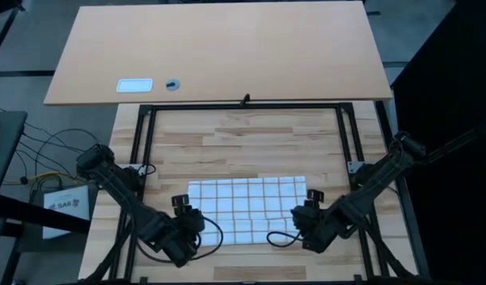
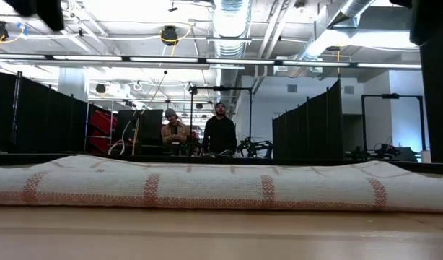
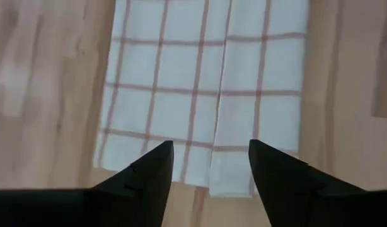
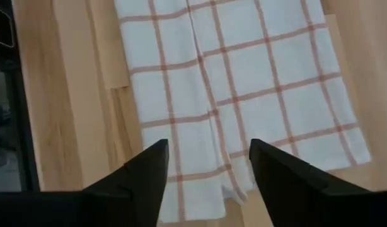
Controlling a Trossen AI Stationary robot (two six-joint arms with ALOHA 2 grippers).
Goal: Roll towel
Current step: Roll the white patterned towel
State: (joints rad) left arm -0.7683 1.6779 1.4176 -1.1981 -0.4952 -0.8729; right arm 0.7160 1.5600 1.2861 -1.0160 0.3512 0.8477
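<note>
**Both grippers open over the near fold**

Left gripper [image 3: 210, 165] and right gripper [image 4: 209, 165] hang spread wide, gripping nothing, above the towel's [image 1: 247, 207] two ends. It lies flat mid-table [image 1: 251, 134], near edge folded over. Risk: uneven pinches skew the roll, or the loose fold springs back.

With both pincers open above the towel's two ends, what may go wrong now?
1. The towel has a folded flap running along it; nothing holds it, so it may fall open.
2. The left pincer and right pincer hang at opposite ends; an unequal grasp may roll the cloth crooked.
</note>
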